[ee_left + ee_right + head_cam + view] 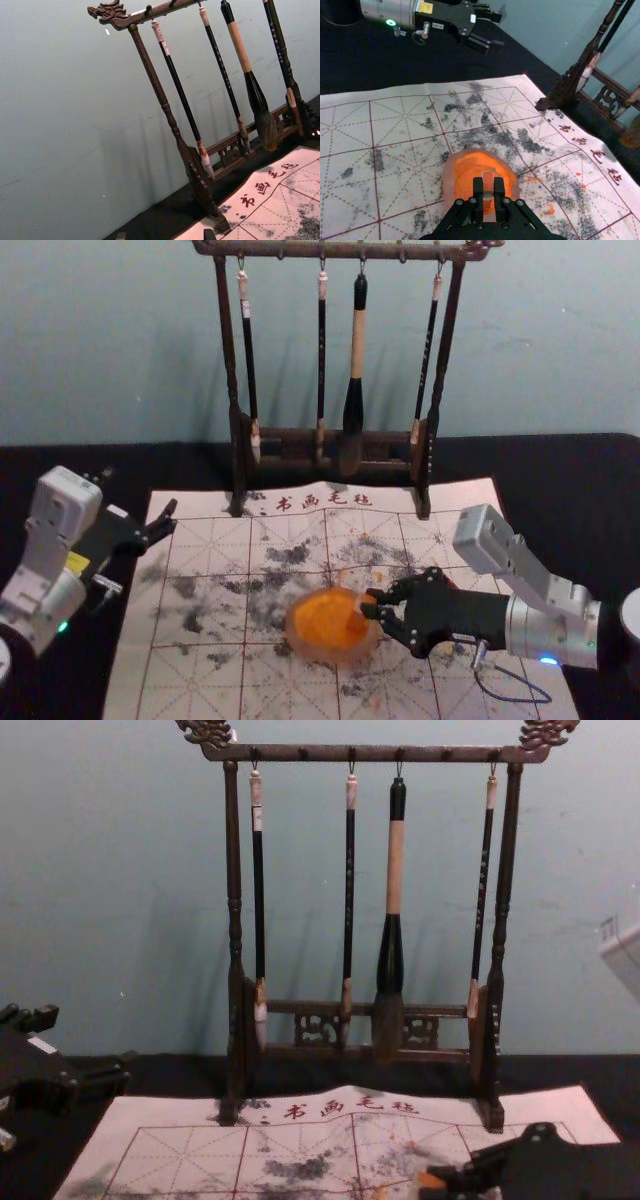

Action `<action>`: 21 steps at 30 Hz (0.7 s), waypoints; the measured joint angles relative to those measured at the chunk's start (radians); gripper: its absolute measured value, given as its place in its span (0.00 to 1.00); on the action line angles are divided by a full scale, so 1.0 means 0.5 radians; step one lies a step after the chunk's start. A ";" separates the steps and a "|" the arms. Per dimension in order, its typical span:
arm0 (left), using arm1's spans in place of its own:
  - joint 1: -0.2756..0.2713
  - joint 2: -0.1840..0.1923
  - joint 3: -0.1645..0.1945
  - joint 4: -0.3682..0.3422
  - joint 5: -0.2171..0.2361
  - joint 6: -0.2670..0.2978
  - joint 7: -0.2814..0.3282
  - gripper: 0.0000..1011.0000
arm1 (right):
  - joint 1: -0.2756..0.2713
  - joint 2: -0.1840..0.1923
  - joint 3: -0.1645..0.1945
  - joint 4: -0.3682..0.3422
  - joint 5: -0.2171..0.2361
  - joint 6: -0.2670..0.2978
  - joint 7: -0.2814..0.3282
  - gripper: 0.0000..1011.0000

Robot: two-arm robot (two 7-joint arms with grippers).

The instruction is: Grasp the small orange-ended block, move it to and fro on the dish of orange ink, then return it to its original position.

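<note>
Right gripper (372, 604): clamped on rectangular block (488, 183), over round, orange-smeared dish (449, 185), between side edges of mat (200, 680). Left gripper (172, 515): open, near far left corner.

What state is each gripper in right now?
Left gripper: open, holding nothing.
Right gripper: closed on the small orange-ended block, at the orange ink dish.

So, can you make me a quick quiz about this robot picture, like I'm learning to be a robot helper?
1. How many brushes hang from the rack?
2. True or false: the right end effector is gripping the small block.
3. What colour is the ink in the dish?
A) Blue
B) Orange
C) Green

Key: 1. Four; 2. True; 3. B
</note>
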 joint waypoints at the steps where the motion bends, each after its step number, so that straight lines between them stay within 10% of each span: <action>1: 0.000 0.000 0.000 0.000 0.000 0.000 0.000 0.99 | -0.004 0.008 -0.002 -0.015 -0.004 0.008 0.000 0.09; 21: 0.000 0.000 0.000 0.000 0.000 0.000 0.000 0.99 | 0.036 -0.026 -0.062 -0.028 -0.045 0.051 0.024 0.09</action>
